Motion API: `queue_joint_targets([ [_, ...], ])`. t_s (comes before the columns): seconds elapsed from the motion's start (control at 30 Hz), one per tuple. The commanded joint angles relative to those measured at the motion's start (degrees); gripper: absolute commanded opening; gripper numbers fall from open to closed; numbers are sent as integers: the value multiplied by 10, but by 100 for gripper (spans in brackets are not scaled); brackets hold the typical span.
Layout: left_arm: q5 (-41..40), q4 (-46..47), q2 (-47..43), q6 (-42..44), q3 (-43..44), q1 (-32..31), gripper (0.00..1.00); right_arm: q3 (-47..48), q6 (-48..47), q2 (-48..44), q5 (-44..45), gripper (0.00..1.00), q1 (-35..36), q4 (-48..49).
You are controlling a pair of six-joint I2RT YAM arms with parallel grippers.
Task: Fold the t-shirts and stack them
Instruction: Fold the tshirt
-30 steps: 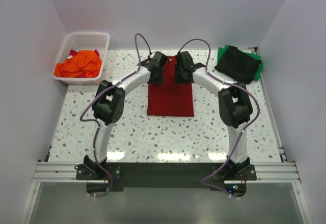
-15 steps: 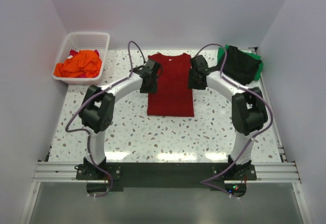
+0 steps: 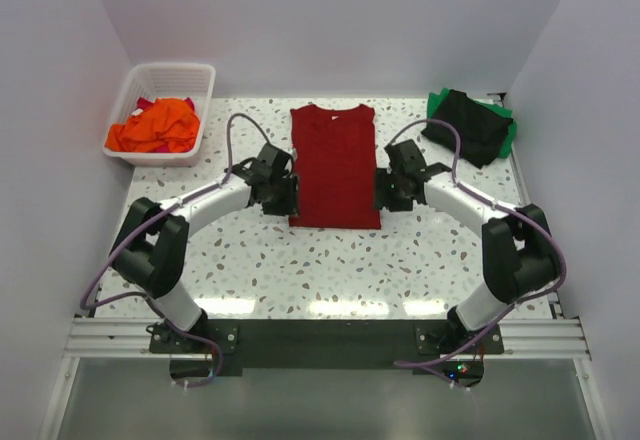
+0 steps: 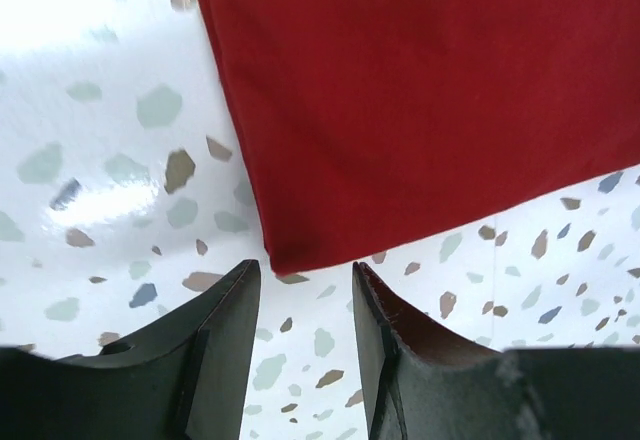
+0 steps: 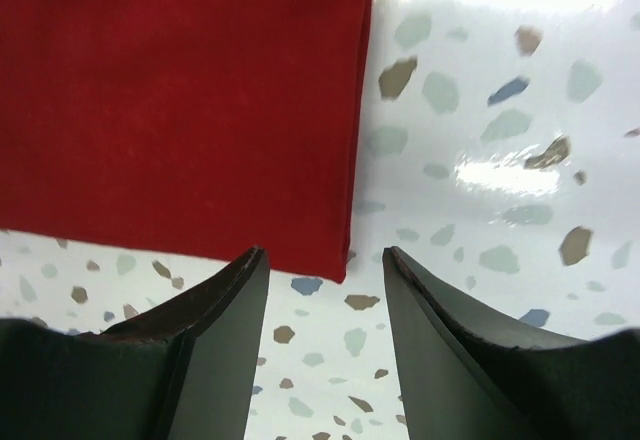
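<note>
Plain white walls (image 3: 330, 20), glossy speckled tabletop (image 3: 330, 265), aluminium rail (image 3: 100, 340) at near edge

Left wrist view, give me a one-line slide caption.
Open left gripper facing a corner of the dark red t-shirt lying flat on the speckled table.

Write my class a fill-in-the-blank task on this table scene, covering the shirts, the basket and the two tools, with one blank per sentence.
1. The left tool and right tool are both ___, holding nothing.
2. Each tool sits at a near ___ of the red shirt.
3. The orange shirt lies ___ the basket.
4. The black shirt lies ___ the green shirt.

Missing words: open; corner; in; on.
</note>
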Motion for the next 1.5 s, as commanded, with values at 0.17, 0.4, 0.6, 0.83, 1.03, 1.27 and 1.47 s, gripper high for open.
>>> queue_joint_targets([
  [0.17, 79, 109, -53, -32, -123, 17, 48, -108, 25, -63, -91, 54, 2, 70],
  [0.4, 76, 153, -51, -54, -148, 41, 47, -151, 29, -52, -79, 51, 0, 135],
  [0.6, 80, 174, -40, -58, -140, 56, 47, -143, 30, -16, -81, 49, -3, 155],
  [0.83, 139, 179, 2, -60, -121, 67, 47, -123, 26, 17, -85, 49, -6, 153],
  [1.03, 148, 180, 22, -54, -119, 69, 47, -123, 26, 27, -92, 46, -8, 153],
  [1.27, 166, 208, 38, -68, -121, 74, 44, -121, 25, 42, -107, 22, -7, 149],
  [1.47, 154, 172, 46, -54, -112, 74, 33, -113, 15, 49, -117, 4, -8, 139],
])
